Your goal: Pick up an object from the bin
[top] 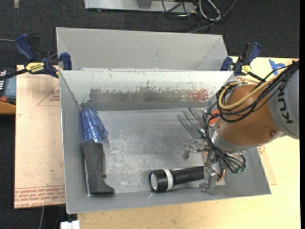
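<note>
1. At the far left of the bin (143,87), a blue ribbed plastic piece (91,125) lies against the wall. A black wedge-shaped handle (95,168) sits just below it.
2. At front centre, a black flashlight (176,178) lies on its side along the front wall, pale head to the left and tail to the right.
3. It is probably rigid, fairly heavy and smooth (a round barrel is apt to roll). The best hold is likely across the barrel near its middle, not the tail.
4. To the right, the gripper (207,173) is low at the flashlight's tail. I cannot tell whether it is open or closed, as cables crowd it. A grey fork (190,118) lies just behind.
</note>
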Controlling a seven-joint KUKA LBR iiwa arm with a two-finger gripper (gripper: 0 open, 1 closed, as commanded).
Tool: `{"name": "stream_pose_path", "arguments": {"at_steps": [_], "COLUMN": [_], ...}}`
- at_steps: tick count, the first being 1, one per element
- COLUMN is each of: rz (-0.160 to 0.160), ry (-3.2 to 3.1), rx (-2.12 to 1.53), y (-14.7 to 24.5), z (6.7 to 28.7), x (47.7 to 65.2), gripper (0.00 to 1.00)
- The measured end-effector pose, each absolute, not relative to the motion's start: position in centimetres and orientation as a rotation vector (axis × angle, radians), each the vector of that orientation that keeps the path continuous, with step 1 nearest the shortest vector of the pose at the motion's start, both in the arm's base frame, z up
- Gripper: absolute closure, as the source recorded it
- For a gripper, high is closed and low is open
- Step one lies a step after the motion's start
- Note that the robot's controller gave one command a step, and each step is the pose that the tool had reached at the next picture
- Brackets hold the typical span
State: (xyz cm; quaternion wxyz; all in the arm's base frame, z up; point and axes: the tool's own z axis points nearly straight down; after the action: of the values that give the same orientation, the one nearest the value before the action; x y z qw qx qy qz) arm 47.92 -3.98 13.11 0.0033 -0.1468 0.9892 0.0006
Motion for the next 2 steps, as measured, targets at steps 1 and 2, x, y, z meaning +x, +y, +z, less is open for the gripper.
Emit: {"name": "stream_pose_path", "arguments": {"at_steps": [1,2], "rz": [0.000,-0.001], "ry": [2.992,3.056], "rx": [-0.927,-0.641], "y": [-3.7,-4.4], "z": [9.9,7.2], "x": [48.5,49.1], "gripper": [0.00,0.00]}}
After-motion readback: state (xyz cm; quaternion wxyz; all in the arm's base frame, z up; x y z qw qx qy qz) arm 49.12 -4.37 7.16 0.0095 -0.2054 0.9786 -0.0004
